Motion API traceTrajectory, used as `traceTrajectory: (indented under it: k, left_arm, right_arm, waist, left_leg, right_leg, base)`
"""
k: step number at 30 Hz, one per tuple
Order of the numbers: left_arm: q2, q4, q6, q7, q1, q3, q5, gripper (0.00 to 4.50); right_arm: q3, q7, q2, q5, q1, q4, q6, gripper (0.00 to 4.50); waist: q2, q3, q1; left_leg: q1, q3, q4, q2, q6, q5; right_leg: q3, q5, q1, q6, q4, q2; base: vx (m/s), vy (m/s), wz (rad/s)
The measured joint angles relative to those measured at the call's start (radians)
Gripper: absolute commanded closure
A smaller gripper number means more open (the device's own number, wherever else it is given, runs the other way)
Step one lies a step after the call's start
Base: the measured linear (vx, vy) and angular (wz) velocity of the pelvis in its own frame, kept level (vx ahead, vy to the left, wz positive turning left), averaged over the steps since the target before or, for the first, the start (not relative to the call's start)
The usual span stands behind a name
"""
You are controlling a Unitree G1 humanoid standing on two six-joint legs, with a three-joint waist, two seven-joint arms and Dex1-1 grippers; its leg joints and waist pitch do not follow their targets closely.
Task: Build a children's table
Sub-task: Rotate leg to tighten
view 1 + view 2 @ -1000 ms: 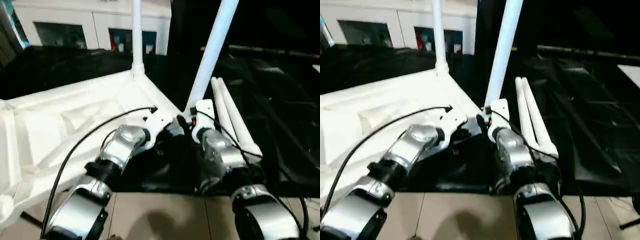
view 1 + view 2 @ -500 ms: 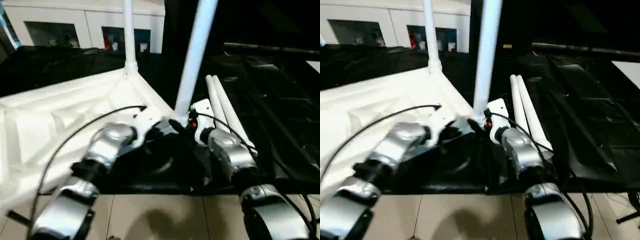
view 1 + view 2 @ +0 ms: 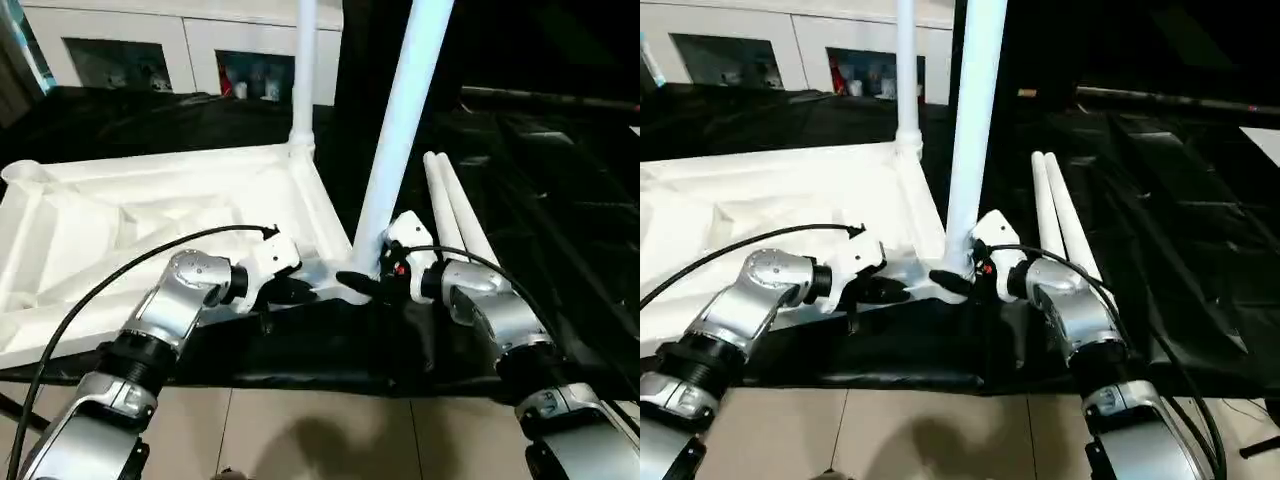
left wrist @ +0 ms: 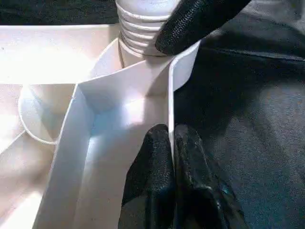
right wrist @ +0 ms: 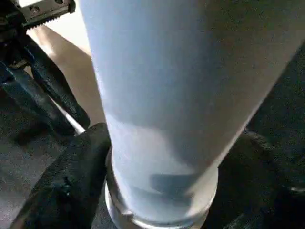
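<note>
Pinching the white ribbed plastic tabletop's (image 3: 150,225) rim, your left gripper (image 4: 170,143) steadies it while your right gripper (image 3: 370,285) clamps the long white tapered leg (image 3: 405,120) upright above the socket between them.

Two spare legs (image 3: 455,210) block mat (image 3: 560,200) right of tabletop (image 3: 150,220).

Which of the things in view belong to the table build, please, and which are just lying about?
Job in hand:
tabletop
far corner leg, standing
near corner leg, held by the right gripper
two spare legs

Lying about:
white cabinet
black sheet
</note>
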Motion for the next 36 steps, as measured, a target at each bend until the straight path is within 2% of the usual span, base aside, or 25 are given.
traceTrajectory:
  k: [4,10,13,17,20,23,27,28,29,32,36]
  left_arm:
    - [0.002,-0.009,0.002,-0.003,0.005,0.001,-0.001,4.50]
    - [0.005,-0.016,0.006,-0.007,0.010,0.004,-0.001,4.50]
    - [-0.005,-0.004,0.015,0.030,0.004,0.007,0.003,4.50]
    - [-0.082,0.073,0.041,0.176,-0.048,0.012,0.041,4.50]
    - [-0.177,0.157,0.097,0.324,-0.109,0.024,0.060,4.50]
    - [-0.223,0.197,0.123,0.401,-0.138,0.027,0.060,4.50]
    - [-0.250,0.225,0.124,0.437,-0.156,0.028,0.062,4.50]
    - [-0.253,0.230,0.123,0.442,-0.159,0.029,0.064,4.50]
    - [-0.255,0.231,0.123,0.444,-0.160,0.030,0.066,4.50]
    - [-0.248,0.231,0.120,0.444,-0.159,0.034,0.069,4.50]
    - [-0.219,0.229,0.105,0.444,-0.156,0.037,0.069,4.50]
  right_arm:
    - [0.005,0.014,-0.003,0.000,0.009,-0.015,0.006,1.20]
    - [0.006,0.018,-0.001,0.002,0.012,-0.016,0.016,1.72]
    - [-0.016,-0.049,0.031,0.003,0.011,0.001,0.020,1.77]
    - [-0.091,-0.293,0.121,0.003,-0.022,0.101,0.002,1.78]
    - [-0.163,-0.535,0.190,0.009,-0.092,0.214,-0.002,1.79]
    - [-0.192,-0.655,0.221,0.013,-0.130,0.274,-0.018,1.79]
    - [-0.202,-0.726,0.254,0.011,-0.163,0.336,-0.055,1.79]
    - [-0.205,-0.735,0.258,0.009,-0.173,0.355,-0.066,1.45]
    - [-0.208,-0.737,0.260,0.005,-0.176,0.367,-0.077,1.45]
    - [-0.212,-0.726,0.266,-0.003,-0.195,0.400,-0.106,1.07]
    - [-0.200,-0.666,0.268,-0.010,-0.197,0.410,-0.126,0.74]
  waist:
    - [0.000,0.000,0.000]
    - [0.000,0.000,-0.001]
    - [0.000,0.000,-0.004]
    - [0.000,0.000,-0.007]
    - [0.000,0.000,-0.007]
    - [0.000,-0.001,-0.005]
    - [0.000,-0.001,-0.004]
    - [0.000,-0.001,-0.004]
    - [-0.001,-0.001,-0.004]
    - [-0.001,0.000,-0.005]
    - [-0.003,0.001,-0.016]
  left_leg:
    - [0.000,0.000,0.000,0.000,0.002,0.001]
    - [0.000,0.000,0.000,0.000,0.002,0.001]
    - [0.001,0.000,0.000,0.000,0.001,0.001]
    - [0.005,0.001,0.002,0.000,-0.003,-0.001]
    - [0.006,0.002,0.002,-0.001,-0.004,-0.001]
    - [0.006,0.002,0.001,-0.001,-0.004,-0.001]
    - [0.005,0.003,0.001,-0.001,-0.004,-0.001]
    - [0.005,0.003,0.001,-0.001,-0.004,-0.001]
    - [0.005,0.003,0.001,-0.001,-0.004,-0.001]
    - [0.005,0.003,0.001,-0.001,-0.004,-0.001]
    - [0.004,0.003,0.000,0.000,-0.004,-0.001]
  right_leg:
    - [0.000,0.000,0.000,0.000,0.000,0.000]
    - [0.000,0.000,0.000,0.000,0.000,0.000]
    - [0.000,0.000,0.001,0.000,0.001,0.000]
    - [0.002,0.001,0.004,0.000,0.001,0.000]
    - [0.004,0.003,0.004,0.000,0.000,-0.001]
    - [0.004,0.003,0.004,0.001,0.000,-0.001]
    - [0.004,0.003,0.004,0.001,0.000,-0.001]
    - [0.004,0.003,0.004,0.001,0.000,-0.001]
    - [0.004,0.003,0.004,0.001,-0.001,-0.001]
    - [0.004,0.004,0.004,0.001,-0.001,-0.001]
    - [0.004,0.005,0.002,0.002,0.000,0.000]
  base:
    - [0.000,0.000,0.00]
    - [0.000,0.000,0.00]
    - [0.000,0.000,0.00]
    - [0.000,0.000,0.00]
    - [0.000,0.000,0.00]
    - [0.000,0.000,0.00]
    - [0.000,0.000,0.00]
    - [0.000,0.000,0.00]
    - [0.000,0.000,0.00]
    - [0.000,0.000,0.00]
    - [0.000,0.000,0.00]
